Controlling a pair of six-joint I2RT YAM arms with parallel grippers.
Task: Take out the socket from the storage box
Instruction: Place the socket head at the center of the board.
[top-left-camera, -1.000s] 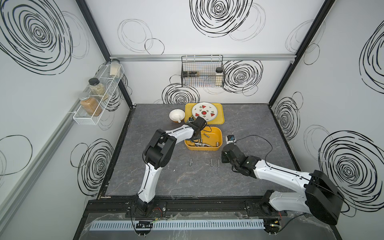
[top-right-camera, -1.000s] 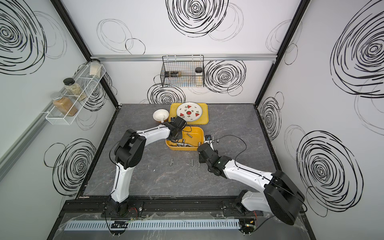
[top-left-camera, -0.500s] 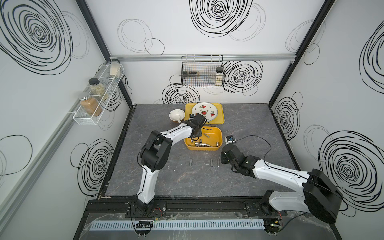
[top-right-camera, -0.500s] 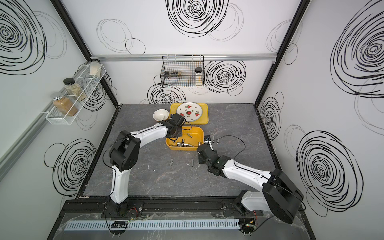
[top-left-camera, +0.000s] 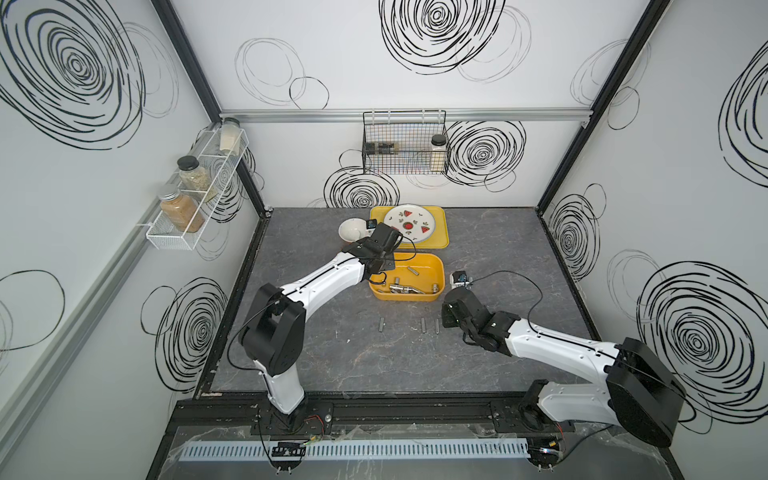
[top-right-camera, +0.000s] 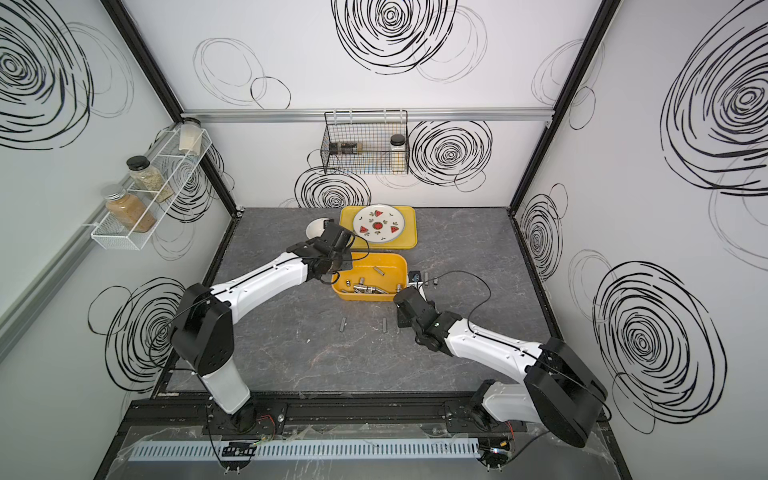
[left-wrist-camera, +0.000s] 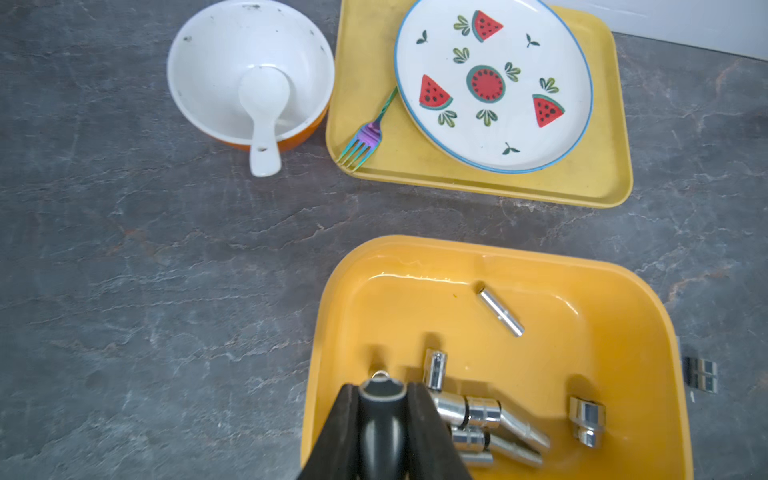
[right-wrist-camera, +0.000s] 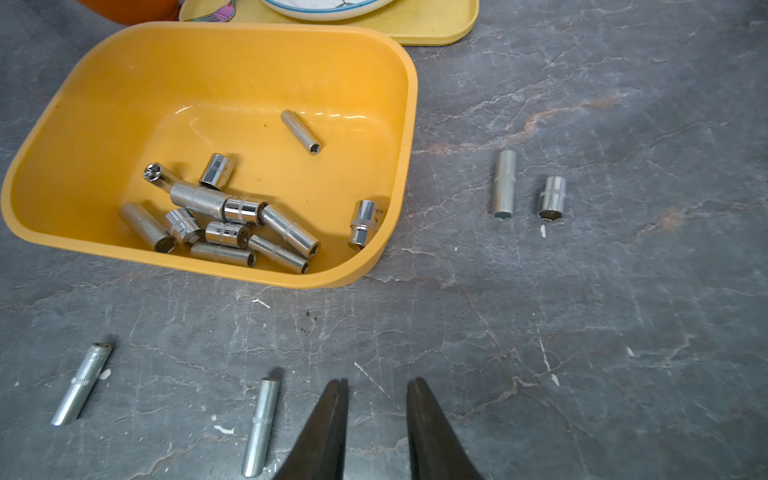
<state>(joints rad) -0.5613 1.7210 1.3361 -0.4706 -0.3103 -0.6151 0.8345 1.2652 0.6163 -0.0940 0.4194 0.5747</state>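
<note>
Left gripper (left-wrist-camera: 382, 387) is clamped on a slim socket (left-wrist-camera: 382, 428). Its two dark fingers (left-wrist-camera: 343, 432) press either side of the tube, so that only a pale rim shows past the tips (the barrel itself reads dark, in shadow). It hangs over the storage box (left-wrist-camera: 636, 353), above the corner nearest its own arm, with the heap of loose sockets (left-wrist-camera: 482, 411) below and just to one side of the fingertips.

The step in hand looks like the carry-out: the piece is gripped but not yet beyond the box wall. The lift already looks high enough to clear the raised rim. After that comes a swing away from the box to the bare table (right-wrist-camera: 582, 332), where several sockets already lie. A gentle set-down would matter, since a smooth round barrel is apt to roll.

Right gripper (right-wrist-camera: 376, 386) hovers low over that table, jaws parted with nothing between them. A long thin socket (right-wrist-camera: 261, 426) lies just beside one finger.

The box is glossy moulded plastic in yellow-orange, rectangular with rounded corners and sloping walls that catch the light. The sockets are bright chromed steel cylinders: some are long and narrow, others stubby with a knurled band, and their open ends show a hexagonal mouth. The table is matte dark grey with pale veins, like stone (hard, and offering little to stop a rolling part).
</note>
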